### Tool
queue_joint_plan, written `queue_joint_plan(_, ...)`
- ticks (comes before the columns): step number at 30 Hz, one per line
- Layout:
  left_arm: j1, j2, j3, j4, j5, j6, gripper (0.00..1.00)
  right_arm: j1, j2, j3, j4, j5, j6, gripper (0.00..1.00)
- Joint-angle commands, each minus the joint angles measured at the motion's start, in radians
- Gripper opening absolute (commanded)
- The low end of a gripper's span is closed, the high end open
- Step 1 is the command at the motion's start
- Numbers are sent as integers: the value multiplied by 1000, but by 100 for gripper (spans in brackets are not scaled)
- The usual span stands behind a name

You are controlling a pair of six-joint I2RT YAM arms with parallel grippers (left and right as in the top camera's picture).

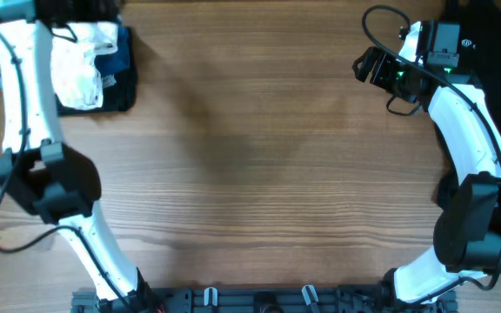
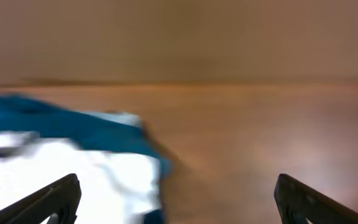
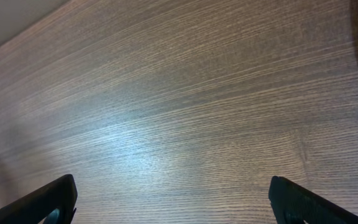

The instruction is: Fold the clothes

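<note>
Wood-grain table [image 1: 250,156] fills the overhead view, with two arms on it, one at each side.

At the far left, the left arm [image 1: 24,104] runs up from the near edge to the far left corner. Just beside it lies one pile of clothes [image 1: 94,65]. It has one crumpled white garment [image 1: 81,61] on top and one blue garment [image 1: 122,43] under it, showing along the right side. A darker edge shows at the bottom of the pile, but I cannot tell whether it is a third piece.

The left wrist view is blurred. In it the left gripper [image 2: 176,183] hangs over the pile's edge with its two fingers [image 2: 55,199] spread wide and nothing between them. The white cloth and the blue cloth are below the left finger and bare wood is below the right one.

On the right, the right gripper [image 1: 370,66] is over bare table. In its wrist view its two fingers [image 3: 48,202] are also wide apart and hold nothing.

The right arm [image 1: 468,148] curves down the right edge. One black garment [image 1: 498,52] lies behind it in the far right corner.
</note>
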Motion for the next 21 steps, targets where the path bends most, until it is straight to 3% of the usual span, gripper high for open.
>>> queue_joint_plan(1, 32, -18, 6, 38, -315, -94, 100, 6, 3, 3, 0, -16, -18, 100)
queue_joint_plan(3, 36, 48, 5, 87, -369, -94, 100, 6, 3, 3, 0, -16, -18, 100)
queue_joint_plan(12, 33, 442, 5, 194, -364, -94, 100, 6, 3, 3, 0, -16, -18, 100)
queue_joint_plan(18, 27, 340, 8, 189, -293, -95, 100, 6, 3, 4, 13, -16, -26, 100)
queue_joint_plan(21, 19, 185, 8, 179, -258, -131, 100, 5, -31, 53, -2, -7, -153, 100)
